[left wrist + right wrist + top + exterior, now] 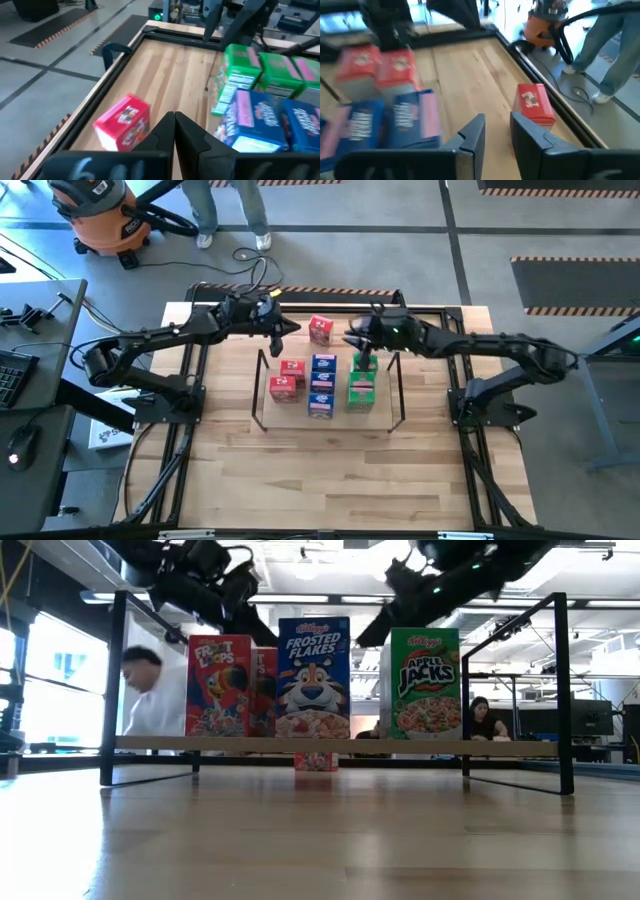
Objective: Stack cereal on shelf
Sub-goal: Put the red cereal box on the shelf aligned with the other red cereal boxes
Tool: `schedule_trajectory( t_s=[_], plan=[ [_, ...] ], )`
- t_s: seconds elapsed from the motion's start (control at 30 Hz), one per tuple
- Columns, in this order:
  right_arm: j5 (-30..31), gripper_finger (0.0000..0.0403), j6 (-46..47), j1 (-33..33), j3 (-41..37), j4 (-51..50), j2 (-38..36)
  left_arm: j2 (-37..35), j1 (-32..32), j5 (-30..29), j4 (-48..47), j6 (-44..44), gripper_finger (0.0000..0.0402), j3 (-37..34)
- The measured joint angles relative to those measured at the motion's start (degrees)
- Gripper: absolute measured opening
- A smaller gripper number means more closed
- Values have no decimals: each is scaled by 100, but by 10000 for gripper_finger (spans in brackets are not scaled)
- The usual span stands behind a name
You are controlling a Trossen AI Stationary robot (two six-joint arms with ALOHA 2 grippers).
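Observation:
A low black wire shelf (262, 395) stands mid-table and holds rows of small cereal boxes: red ones (288, 378) on the left, blue ones (321, 384) in the middle and green ones (361, 388) on the right. They stand upright on the shelf board (520, 746). One loose red box (320, 329) rests on the table behind the shelf. My left gripper (290, 328) is shut and empty, just left of that box (122, 122). My right gripper (353, 340) is open and empty, right of it (535, 102), above the far end of the green row.
The black rail frame (190, 380) borders the tabletop. A person's legs (232, 210) and an orange shop vacuum (95, 215) stand on the floor beyond the far edge. People (150, 690) show in the room behind. Bare wood (320, 480) lies in front of the shelf.

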Motion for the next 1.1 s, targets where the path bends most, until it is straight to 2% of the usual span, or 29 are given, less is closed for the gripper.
schedule_trajectory(
  t_s=[0.13, 0.33, 0.53, 0.67, 0.8, 1.1],
  plan=[
    [-81, 69, -358, -315, 720, -844, 649, -2, 233, 8, 127, -82, 1, -65],
    [-373, 6, -869, -802, 1912, -2233, 1652, -2, 794, 76, 88, -351, 0, -64],
    [-605, 10, -1141, -1083, 2961, -3171, 2730, -2, 1443, 889, 70, -389, 0, -64],
    [-686, 1, -1345, -1155, 3369, -3367, 3271, 2, 1689, 1227, 35, -363, 0, -64],
    [-1047, 1, -1353, -1257, 3680, -3324, 3542, 6, 1763, 1251, -148, -178, 0, -64],
    [-1435, 0, -1503, -1258, 4148, -3124, 4061, 322, 1770, 1247, -184, -22, 0, -62]
  ],
)
